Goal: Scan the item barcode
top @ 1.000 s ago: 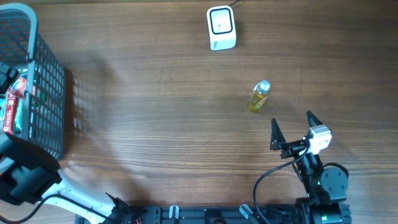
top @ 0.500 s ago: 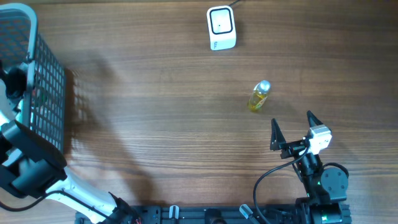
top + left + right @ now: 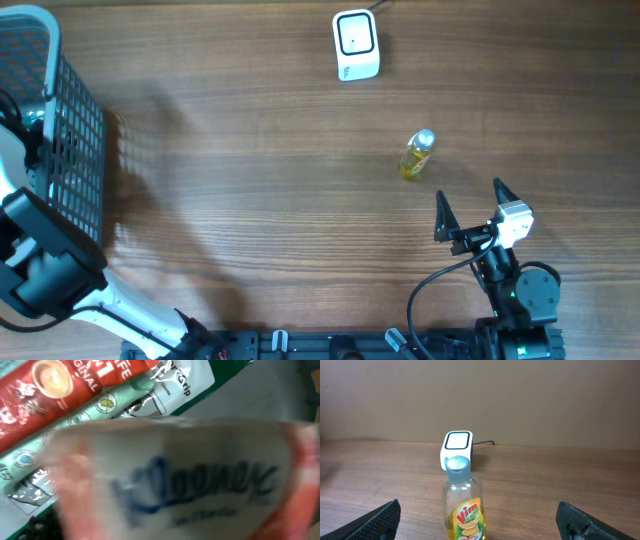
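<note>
Apparently mid-pick, the left arm (image 3: 45, 265) reaches into the basket (image 3: 75, 120), Kleenex pack (image 3: 190, 480) right at its camera, the left gripper's state impossible to tell, the right gripper (image 3: 468, 190) wide open and empty near the bottle (image 3: 417, 155); next: clamp, lift, face barcode to scanner (image 3: 355, 45).

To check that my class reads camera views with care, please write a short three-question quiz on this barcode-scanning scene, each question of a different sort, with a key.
1. True or false: the right gripper is shut on the bottle.
2. In the right wrist view, what stands behind the bottle? A) the scanner B) a mug C) a cardboard box
3. Which brand name shows, blurred, on the pack that fills the left wrist view?

Key
1. False: its jaws stand open, apart from the bottle.
2. A
3. Kleenex
</note>
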{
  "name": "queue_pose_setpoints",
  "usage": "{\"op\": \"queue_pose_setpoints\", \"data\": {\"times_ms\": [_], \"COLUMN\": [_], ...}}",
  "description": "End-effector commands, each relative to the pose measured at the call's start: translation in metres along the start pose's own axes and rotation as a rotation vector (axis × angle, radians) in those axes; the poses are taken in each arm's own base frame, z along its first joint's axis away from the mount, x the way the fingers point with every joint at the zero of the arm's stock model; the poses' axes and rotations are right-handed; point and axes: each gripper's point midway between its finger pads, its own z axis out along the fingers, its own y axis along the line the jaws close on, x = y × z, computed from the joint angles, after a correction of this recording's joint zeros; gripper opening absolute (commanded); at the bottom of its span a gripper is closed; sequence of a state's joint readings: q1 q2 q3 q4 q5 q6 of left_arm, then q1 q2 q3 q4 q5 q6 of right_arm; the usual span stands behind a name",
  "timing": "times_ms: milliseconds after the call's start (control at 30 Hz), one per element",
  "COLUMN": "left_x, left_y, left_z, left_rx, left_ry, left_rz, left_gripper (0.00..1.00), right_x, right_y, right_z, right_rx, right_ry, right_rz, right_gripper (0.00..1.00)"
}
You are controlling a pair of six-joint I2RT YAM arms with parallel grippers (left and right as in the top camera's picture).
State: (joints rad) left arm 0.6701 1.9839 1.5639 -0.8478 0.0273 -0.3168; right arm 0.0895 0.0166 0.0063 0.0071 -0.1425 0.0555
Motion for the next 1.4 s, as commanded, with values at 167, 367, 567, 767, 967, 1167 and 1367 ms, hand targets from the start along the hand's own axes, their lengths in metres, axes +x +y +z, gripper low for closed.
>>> {"op": "queue_pose_setpoints", "data": {"times_ms": [167, 367, 567, 767, 967, 1167, 1367], "left_x": [-0.008, -0.062, -0.079, -0.021, 0.089, 0.218, 0.335], "left_y": [-0.003, -0.024, -0.039, -0.071, -0.147, -0.205, -0.217], "left_z": [-0.015, -0.132, -0.278, -0.338, -0.325, -0.283, -0.207], "left_rx": [0.019, 0.119, 0.251, 0.371, 0.457, 0.448, 0.392], "left_ry": [-0.033, -0.284, -0.599, -0.621, -0.376, -0.164, 0.029], "left_rz": [-0.004, -0.005, 0.009, 0.064, 0.340, 0.650, 0.802], "left_gripper": [0.57, 0.47, 0.42, 0.42, 0.39, 0.39, 0.39], "right_x": [-0.001, -0.001, -0.001, -0.001, -0.001, -0.001, -0.001], "right_y": [0.001, 0.001, 0.001, 0.001, 0.001, 0.001, 0.001], "right_z": [0.000, 0.000, 0.000, 0.000, 0.000, 0.000, 0.000], "right_rx": [-0.009, -0.009, -0.009, -0.009, -0.009, -0.009, -0.009], "right_ry": [-0.004, -0.005, -0.005, -0.004, -0.005, -0.005, -0.005], "right_rz": [0.003, 0.003, 0.003, 0.003, 0.003, 0.003, 0.003], "right_gripper": [1.00, 1.00, 1.00, 1.00, 1.00, 1.00, 1.00]}}
